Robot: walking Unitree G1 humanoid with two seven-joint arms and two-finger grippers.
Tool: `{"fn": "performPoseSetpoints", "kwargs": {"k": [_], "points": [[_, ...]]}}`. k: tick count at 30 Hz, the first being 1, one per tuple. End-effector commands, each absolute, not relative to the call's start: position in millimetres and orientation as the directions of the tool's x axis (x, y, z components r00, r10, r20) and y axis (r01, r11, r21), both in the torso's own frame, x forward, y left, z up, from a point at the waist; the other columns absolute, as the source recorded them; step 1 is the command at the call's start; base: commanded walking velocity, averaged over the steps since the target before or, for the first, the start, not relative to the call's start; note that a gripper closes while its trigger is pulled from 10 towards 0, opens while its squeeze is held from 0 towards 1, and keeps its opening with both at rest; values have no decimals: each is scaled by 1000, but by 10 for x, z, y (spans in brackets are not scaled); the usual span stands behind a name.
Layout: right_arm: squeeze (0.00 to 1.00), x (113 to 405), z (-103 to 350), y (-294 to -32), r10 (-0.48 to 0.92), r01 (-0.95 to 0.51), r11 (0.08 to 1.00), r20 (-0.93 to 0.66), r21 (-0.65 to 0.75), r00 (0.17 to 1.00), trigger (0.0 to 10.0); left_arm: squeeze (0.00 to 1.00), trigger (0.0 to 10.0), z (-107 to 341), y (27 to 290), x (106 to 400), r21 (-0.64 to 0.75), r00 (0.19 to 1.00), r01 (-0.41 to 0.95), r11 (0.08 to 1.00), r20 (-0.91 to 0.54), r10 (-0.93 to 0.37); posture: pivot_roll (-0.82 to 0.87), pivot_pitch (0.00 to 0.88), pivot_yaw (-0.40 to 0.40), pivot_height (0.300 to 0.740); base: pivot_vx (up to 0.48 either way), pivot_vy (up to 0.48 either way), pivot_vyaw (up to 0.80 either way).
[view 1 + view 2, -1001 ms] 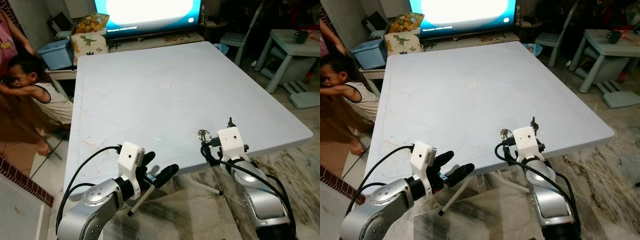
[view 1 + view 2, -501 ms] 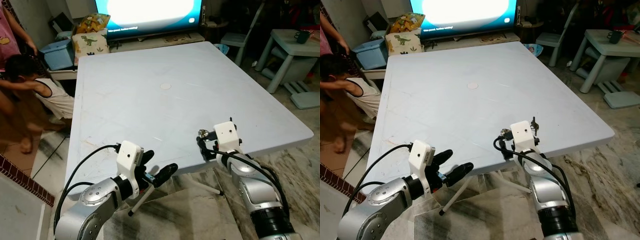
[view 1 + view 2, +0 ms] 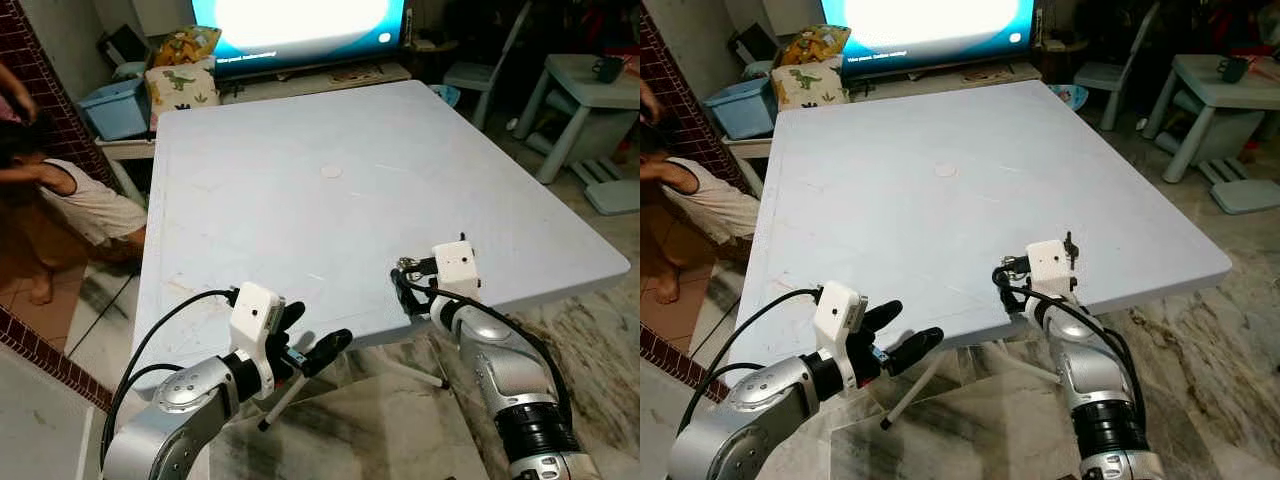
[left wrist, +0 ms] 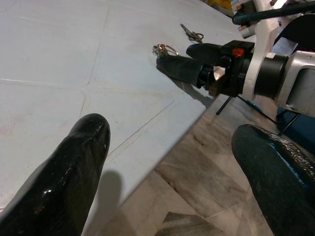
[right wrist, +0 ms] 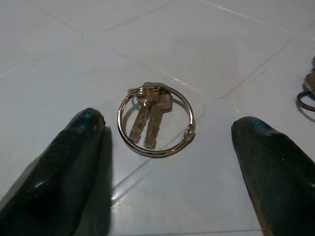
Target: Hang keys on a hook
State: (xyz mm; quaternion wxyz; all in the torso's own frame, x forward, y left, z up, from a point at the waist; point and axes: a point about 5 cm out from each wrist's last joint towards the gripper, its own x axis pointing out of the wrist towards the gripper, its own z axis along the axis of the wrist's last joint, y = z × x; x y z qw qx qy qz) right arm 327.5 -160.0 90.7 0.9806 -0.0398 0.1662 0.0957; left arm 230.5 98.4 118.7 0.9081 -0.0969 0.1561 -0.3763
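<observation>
Scanning from the robot's left: a person bends low beside the worktop's left edge, partly cut off by the frame; one arm, a white sleeveless top and one bare foot show.

Left hand hangs just off the near edge of the worktop, over the marble floor. Its two black fingers stand wide apart and grip nothing. One thin leg of the worktop shows beneath it.

One small round mark sits mid-worktop, well apart from both hands.

Right hand sits low at the near edge of the worktop, towards its right corner. Fingers spread wide, one on each side of the key ring without touching it. The ring lies flat on the worktop just ahead of the fingertips. Two keys counted on it, side by side inside the loop, heads overlapping at the ring's far side. In the head views the bunch is a small glint, mostly hidden behind the white wrist housing; no detail there.

A second metal item lies farther along the worktop past the right hand; a ring of it is cut off at the edge of the right wrist view. Too small to tell what it is.

Far side: one bright screen, top cut off. One blue bin and one dinosaur-print cushion at far left. One small pale table at far right carries one dark cup.
</observation>
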Motion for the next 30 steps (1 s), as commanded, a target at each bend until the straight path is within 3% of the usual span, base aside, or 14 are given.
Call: {"fn": "performPoseSetpoints", "kwargs": {"k": [1,3,5,8,10,30], "points": [[0,3296,916,-1546,205,-224,974,-329,-22,922,2863,0,10000,1215,1003,2289,-277,664,662,697,-214,-716,50,66,65,740,0,0,0],[0,3300,916,-1537,208,-227,974,-328,-20,922,2745,0,10000,1215,1004,2289,-277,664,662,697,-215,-716,50,66,65,740,0,0,0],[0,3307,912,-1516,217,-235,972,-331,-16,918,1176,0,10000,1215,1004,2290,-276,664,662,697,-216,-716,51,65,65,740,0,0,0],[0,3314,909,-1478,232,-251,968,-331,-15,915,863,0,10000,1215,1001,2292,-275,663,663,697,-217,-716,50,66,66,740,0,0,0],[0,3320,906,-1464,236,-254,967,-327,-15,915,0,0,10000,1215,1001,2292,-275,663,662,697,-217,-716,50,66,66,740,0,0,0],[0,3318,874,-1438,237,-258,966,-325,-22,915,0,0,10000,1207,987,2283,-271,661,665,696,-220,-718,54,64,62,740,0,0,0]]}}
